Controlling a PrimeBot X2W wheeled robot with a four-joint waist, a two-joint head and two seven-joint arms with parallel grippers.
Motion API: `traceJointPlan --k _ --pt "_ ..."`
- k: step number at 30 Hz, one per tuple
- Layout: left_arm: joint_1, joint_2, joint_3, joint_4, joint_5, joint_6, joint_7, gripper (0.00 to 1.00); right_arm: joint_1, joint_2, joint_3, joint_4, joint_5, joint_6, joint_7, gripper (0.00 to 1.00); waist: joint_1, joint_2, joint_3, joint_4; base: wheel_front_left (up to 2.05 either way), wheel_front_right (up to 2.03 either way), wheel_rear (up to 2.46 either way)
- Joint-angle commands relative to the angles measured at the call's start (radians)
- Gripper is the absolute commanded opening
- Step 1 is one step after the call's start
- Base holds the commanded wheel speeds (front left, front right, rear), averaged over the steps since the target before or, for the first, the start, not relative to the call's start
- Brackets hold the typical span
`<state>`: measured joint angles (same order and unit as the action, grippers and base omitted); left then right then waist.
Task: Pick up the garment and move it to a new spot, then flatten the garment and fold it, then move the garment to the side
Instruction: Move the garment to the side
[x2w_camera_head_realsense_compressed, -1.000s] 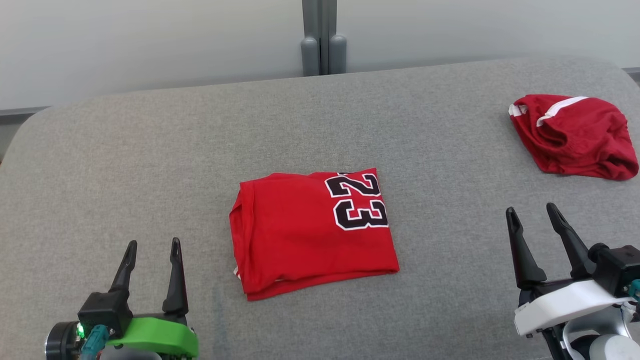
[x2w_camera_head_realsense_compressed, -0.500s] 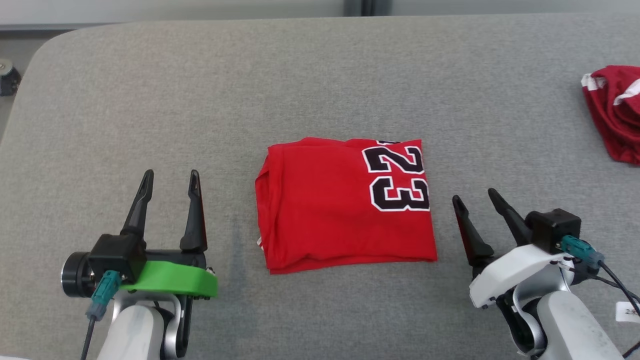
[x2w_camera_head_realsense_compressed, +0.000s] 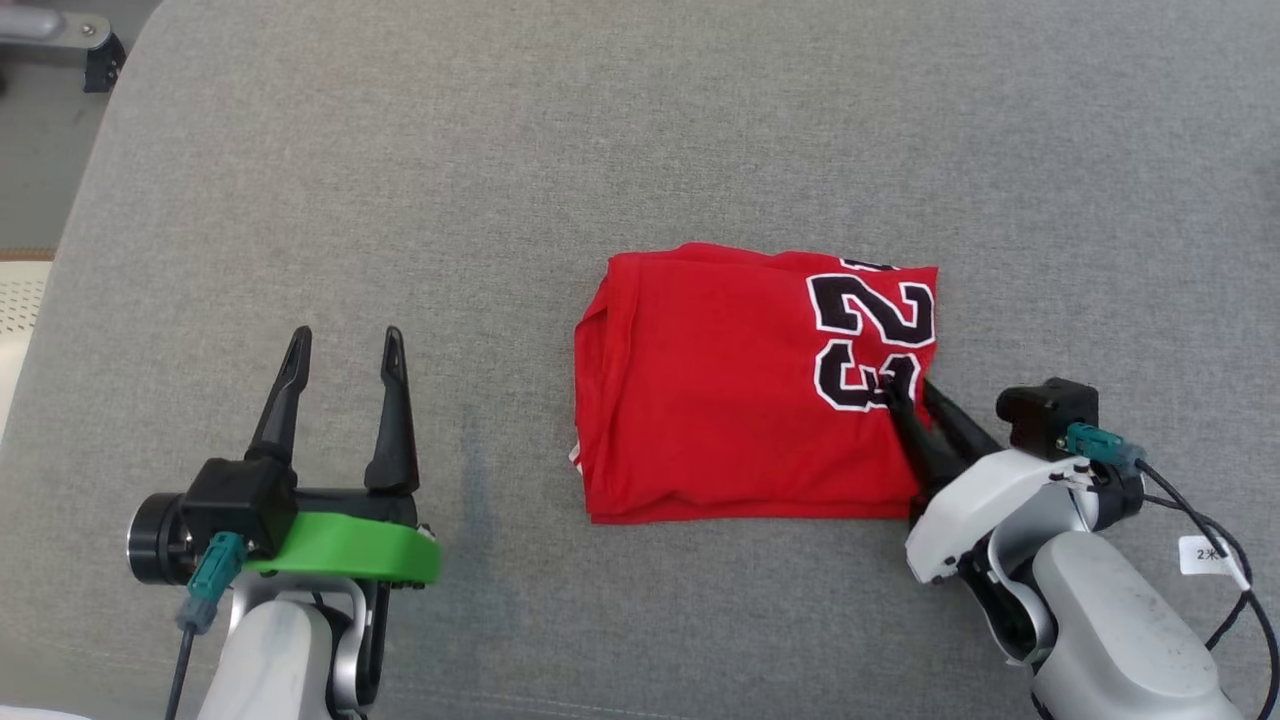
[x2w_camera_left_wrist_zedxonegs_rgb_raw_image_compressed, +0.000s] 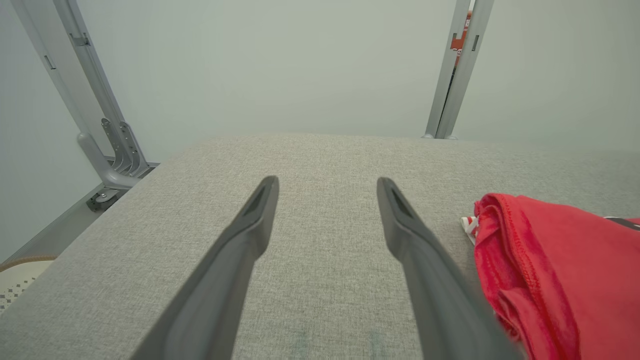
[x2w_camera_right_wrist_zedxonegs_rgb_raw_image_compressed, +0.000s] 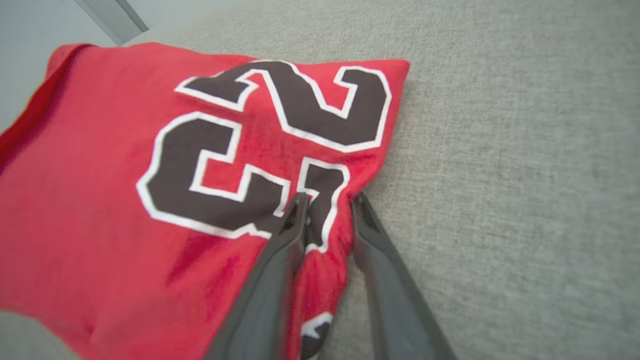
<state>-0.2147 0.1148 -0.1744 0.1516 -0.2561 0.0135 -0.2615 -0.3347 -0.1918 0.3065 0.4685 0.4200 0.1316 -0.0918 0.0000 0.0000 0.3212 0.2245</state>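
Two nearly closed fingers of the right gripper (x2w_camera_right_wrist_zedxonegs_rgb_raw_image_compressed: 327, 200) pinch just the right edge of the folded garment (x2w_camera_head_realsense_compressed: 720, 400), so dragging may peel its layers apart, while the left gripper (x2w_camera_head_realsense_compressed: 343, 345) hangs wide open, empty.

Bench (x2w_camera_head_realsense_compressed: 420, 160): was covered in grey woven fabric, with a rounded far left corner.
Wall (x2w_camera_left_wrist_zedxonegs_rgb_raw_image_compressed: 280, 60): was pale and plain, behind the bench.
Metal posts (x2w_camera_left_wrist_zedxonegs_rgb_raw_image_compressed: 460, 75): grey, stood upright against the wall.
Bracket (x2w_camera_left_wrist_zedxonegs_rgb_raw_image_compressed: 112, 160): grey metal, sat beside the bench's corner.
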Motion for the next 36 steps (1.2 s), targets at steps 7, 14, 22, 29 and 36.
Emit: traceJointPlan --k 7,14,22,29,36 --pt "0.043 0.027 0.025 -0.022 0.036 0.003 -0.003 1.00 0.022 -0.047 0.073 -0.023 0.036 -0.002 -0.065 0.00 0.0000 0.0000 -0.036 -0.143 0.00 0.00 0.00" --pt "0.065 0.049 0.019 -0.051 0.049 -0.003 0.001 1.00 0.009 -0.104 0.107 -0.032 0.086 -0.002 -0.100 0.00 0.0000 0.0000 -0.044 -0.310 0.00 0.00 0.00" --pt "0.044 0.056 -0.016 -0.108 0.057 -0.013 0.032 1.00 -0.087 -0.180 0.103 -0.006 0.136 -0.002 -0.095 0.00 0.0000 0.0000 -0.001 -0.412 0.00 0.00 0.00" --pt "-0.041 0.062 -0.055 -0.144 0.076 -0.036 0.049 1.00 -0.286 -0.278 0.070 0.015 0.156 -0.002 -0.063 0.00 0.0000 0.0000 0.114 -0.392 0.00 0.00 0.00" --pt "-0.127 0.066 -0.081 -0.174 0.100 -0.049 0.052 1.00 -0.468 -0.413 -0.010 0.072 0.173 -0.002 -0.067 0.00 0.0000 0.0000 0.238 -0.355 0.00 0.00 0.00"
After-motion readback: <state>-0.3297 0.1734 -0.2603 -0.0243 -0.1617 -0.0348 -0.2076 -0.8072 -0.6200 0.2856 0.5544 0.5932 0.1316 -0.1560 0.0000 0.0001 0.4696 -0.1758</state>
